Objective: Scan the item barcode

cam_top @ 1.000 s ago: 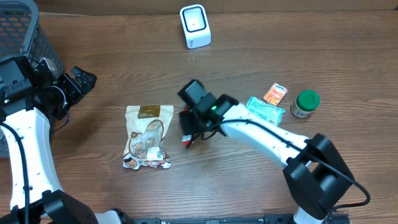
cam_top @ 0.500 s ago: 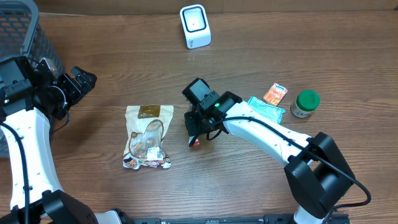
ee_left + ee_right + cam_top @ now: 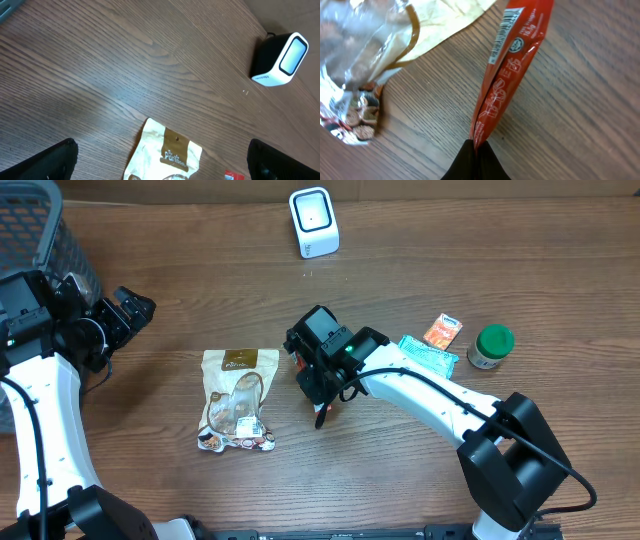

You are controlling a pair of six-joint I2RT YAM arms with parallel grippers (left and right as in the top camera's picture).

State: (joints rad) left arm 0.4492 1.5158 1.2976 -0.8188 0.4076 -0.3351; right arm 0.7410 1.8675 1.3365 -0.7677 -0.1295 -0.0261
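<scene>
Right jaws are pressed tight on the bottom seam of the red packet (image 3: 512,75), pinching it just beside the right edge of the beige snack pouch (image 3: 238,400). The barcode (image 3: 502,37) shows on the packet's far end, the end nearest the pouch. Whether that end touches the pouch, hard to tell. Left jaws stand spread wide and empty, well apart from the pouch, above the tabletop (image 3: 400,480). The white scanner (image 3: 314,222) sits well beyond the pouch's top.
</scene>
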